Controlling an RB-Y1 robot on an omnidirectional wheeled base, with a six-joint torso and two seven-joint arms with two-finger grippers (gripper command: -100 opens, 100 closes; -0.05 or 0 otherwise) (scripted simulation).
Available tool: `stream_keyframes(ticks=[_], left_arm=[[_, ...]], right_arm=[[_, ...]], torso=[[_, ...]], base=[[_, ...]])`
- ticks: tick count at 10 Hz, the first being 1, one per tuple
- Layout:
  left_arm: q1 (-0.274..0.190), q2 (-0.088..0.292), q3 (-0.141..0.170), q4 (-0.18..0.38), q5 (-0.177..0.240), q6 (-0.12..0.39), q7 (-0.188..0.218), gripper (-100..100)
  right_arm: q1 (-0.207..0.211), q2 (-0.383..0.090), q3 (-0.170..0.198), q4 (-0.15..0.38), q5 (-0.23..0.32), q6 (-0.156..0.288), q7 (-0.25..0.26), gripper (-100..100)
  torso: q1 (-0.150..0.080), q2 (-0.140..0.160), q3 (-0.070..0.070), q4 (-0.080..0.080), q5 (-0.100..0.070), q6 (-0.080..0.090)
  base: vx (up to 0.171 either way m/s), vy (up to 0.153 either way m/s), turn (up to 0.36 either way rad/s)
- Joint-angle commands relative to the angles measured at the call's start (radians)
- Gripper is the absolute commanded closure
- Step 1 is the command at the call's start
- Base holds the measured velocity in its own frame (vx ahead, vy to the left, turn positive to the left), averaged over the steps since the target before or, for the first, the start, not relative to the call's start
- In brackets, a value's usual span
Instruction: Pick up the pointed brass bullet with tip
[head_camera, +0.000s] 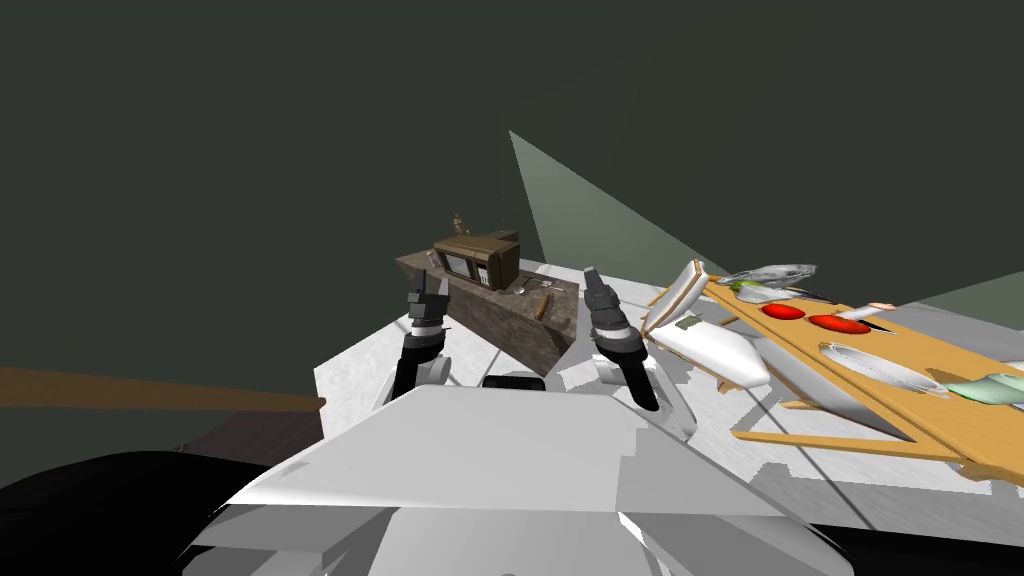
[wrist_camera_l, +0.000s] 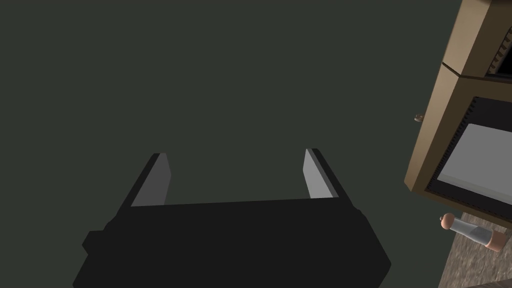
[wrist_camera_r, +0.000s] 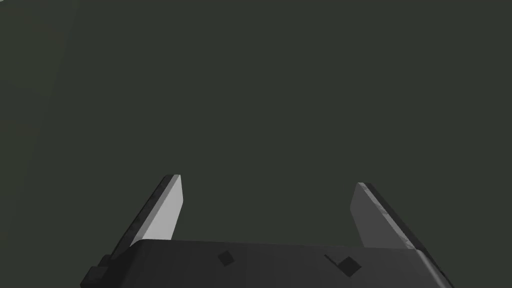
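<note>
In the head view both arms reach forward. The left pincer (head_camera: 424, 283) and the right pincer (head_camera: 592, 277) point up in front of a low, brown, stone-like tabletop (head_camera: 520, 325). A brown box with a screen (head_camera: 478, 260) stands on it. As far as I can tell, the bullet (head_camera: 544, 302) is the slim orange-brown piece lying on the tabletop just right of the box, though it is too small to be sure. It lies apart from both pincers. A small silvery thing (head_camera: 523, 288) lies just beside it. Off to the right, a light wooden table (head_camera: 900, 345) carries two red things (head_camera: 783, 311).

In the left wrist view the left pincer (wrist_camera_l: 237, 160) is spread wide with nothing between its fingers. The brown box (wrist_camera_l: 445, 130) stands off to one side. A short grey cylinder with pink ends (wrist_camera_l: 470, 232) stands on the tabletop (wrist_camera_l: 475, 267) just beside the end of the box.

In the right wrist view the right pincer (wrist_camera_r: 267, 182) is likewise spread and holds nothing.
</note>
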Motion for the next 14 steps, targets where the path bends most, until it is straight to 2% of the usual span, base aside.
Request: stream_keyframes(ticks=[1,2,3,4,5,6,7,8,9,10,11,12,13,14], left_arm=[[0.000,0.000,0.000,0.000,0.000,0.000,0.000,0],[0.000,0.000,0.000,0.000,0.000,0.000,0.000,0],[0.000,0.000,0.000,0.000,0.000,0.000,0.000,0],[0.000,0.000,0.000,0.000,0.000,0.000,0.000,0],[0.000,0.000,0.000,0.000,0.000,0.000,0.000,0],[0.000,0.000,0.000,0.000,0.000,0.000,0.000,0],[0.000,0.000,0.000,0.000,0.000,0.000,0.000,0],[0.000,0.000,0.000,0.000,0.000,0.000,0.000,0],[0.000,0.000,0.000,0.000,0.000,0.000,0.000,0],[0.000,0.000,0.000,0.000,0.000,0.000,0.000,0],[0.000,0.000,0.000,0.000,0.000,0.000,0.000,0],[0.000,0.000,0.000,0.000,0.000,0.000,0.000,0],[0.000,0.000,0.000,0.000,0.000,0.000,0.000,0],[0.000,0.000,0.000,0.000,0.000,0.000,0.000,0]], right_arm=[[-0.031,-0.032,0.005,0.016,0.050,-0.009,0.012,-100],[-0.031,-0.032,0.005,0.016,0.065,-0.009,0.012,-100],[-0.056,-0.060,0.010,0.030,0.102,-0.020,0.021,-100],[-0.056,-0.060,0.010,0.030,0.121,-0.020,0.021,-100],[-0.081,-0.089,0.016,0.046,0.156,-0.032,0.031,-100],[-0.081,-0.089,0.016,0.046,0.178,-0.032,0.031,-100],[-0.107,-0.118,0.023,0.063,0.212,-0.045,0.041,-100],[-0.107,-0.118,0.023,0.063,0.238,-0.045,0.041,-100],[-0.133,-0.148,0.030,0.082,0.271,-0.059,0.051,-100],[-0.133,-0.148,0.030,0.082,0.299,-0.059,0.051,-100],[-0.160,-0.178,0.039,0.103,0.331,-0.075,0.060,-100],[-0.160,-0.178,0.039,0.103,0.361,-0.075,0.060,-100],[-0.187,-0.209,0.048,0.126,0.391,-0.092,0.069,-100],[-0.187,-0.209,0.048,0.126,0.418,-0.092,0.069,-100]], torso=[[0.000,0.000,0.000,0.000,0.000,0.000],[-0.001,0.000,0.000,0.000,0.000,0.000],[-0.001,-0.001,0.000,0.000,0.000,0.000],[0.000,0.000,0.000,0.000,0.000,0.000],[0.000,0.000,0.000,0.000,0.000,0.000],[0.000,0.000,0.000,0.000,0.000,0.000],[0.000,0.000,0.000,0.000,0.000,0.000],[0.000,0.000,0.000,0.000,0.000,0.000],[0.000,-0.001,0.000,0.000,0.000,0.000],[0.000,-0.001,-0.001,0.000,0.000,0.000],[-0.001,-0.001,-0.001,0.000,0.000,0.000],[-0.001,-0.001,-0.001,0.000,0.000,0.000],[0.000,-0.001,-0.001,0.000,0.000,0.000],[0.000,-0.002,-0.001,0.000,0.000,0.000]], base=[[-0.049,-0.034,0.052],[-0.039,-0.031,0.039],[-0.044,-0.023,0.077],[-0.045,-0.024,0.029],[-0.058,-0.023,0.060],[-0.046,-0.024,0.040],[-0.047,-0.023,0.071],[-0.035,-0.022,0.041],[-0.036,-0.025,0.077],[-0.036,-0.029,0.046],[-0.040,-0.027,0.091],[-0.032,-0.020,0.046],[-0.029,-0.024,0.082],[-0.025,-0.023,0.051]])
